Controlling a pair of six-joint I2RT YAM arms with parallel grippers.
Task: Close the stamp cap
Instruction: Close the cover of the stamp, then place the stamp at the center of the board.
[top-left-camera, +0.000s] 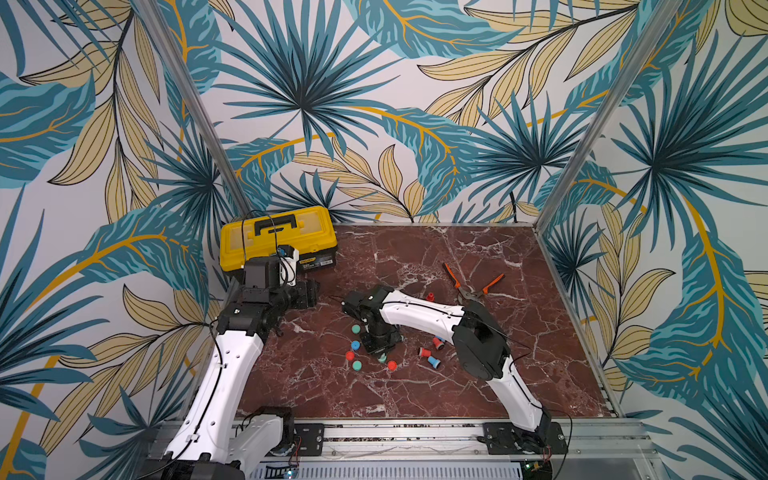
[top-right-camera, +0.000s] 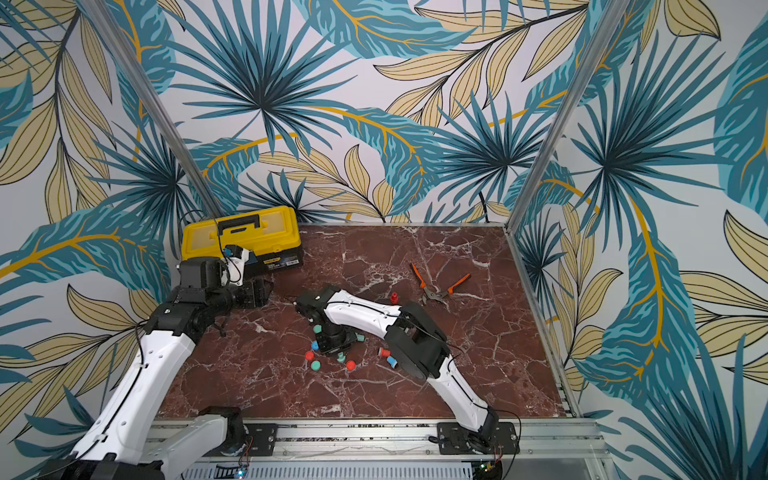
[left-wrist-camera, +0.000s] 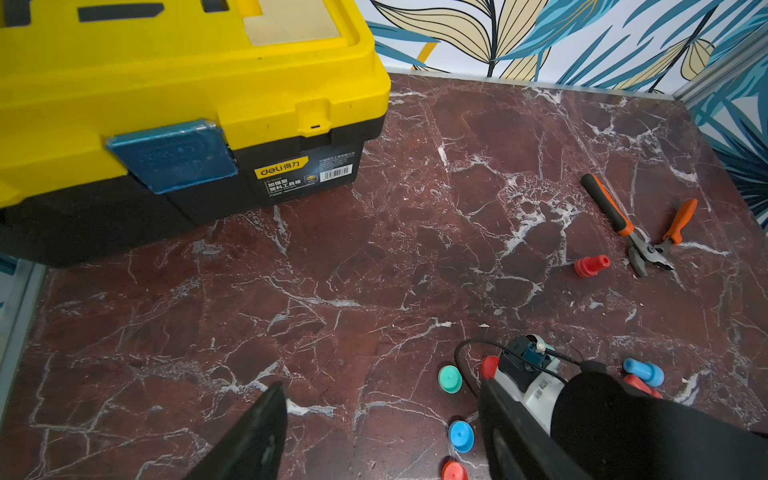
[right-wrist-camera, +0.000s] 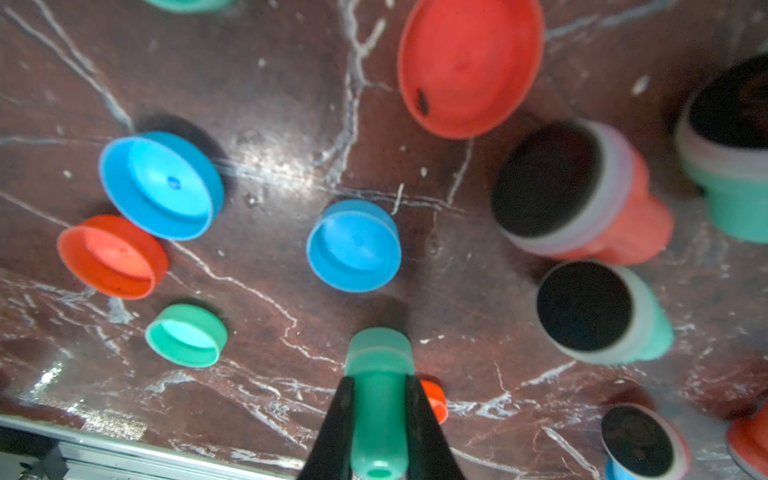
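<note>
My right gripper (right-wrist-camera: 379, 409) is shut on the narrow handle of a green stamp (right-wrist-camera: 379, 374), whose wide end points down at the marble table (top-left-camera: 457, 374). In both top views the stamp (top-left-camera: 382, 357) (top-right-camera: 340, 355) just peeks out under that gripper, among the loose caps. A blue cap (right-wrist-camera: 354, 245) lies open side up just beyond the stamp, and a green cap (right-wrist-camera: 186, 335) lies off to one side. A second blue cap (right-wrist-camera: 162, 185) and a red cap (right-wrist-camera: 112, 255) lie further out. My left gripper (left-wrist-camera: 382, 419) hovers open and empty near the toolbox.
A yellow toolbox (top-left-camera: 278, 239) stands at the back left. Orange-handled pliers (top-left-camera: 469, 286) lie at the back right, with a red stamp (top-left-camera: 430, 296) next to them. Uncapped red and blue stamps (top-left-camera: 430, 357) lie to the right of the cap cluster.
</note>
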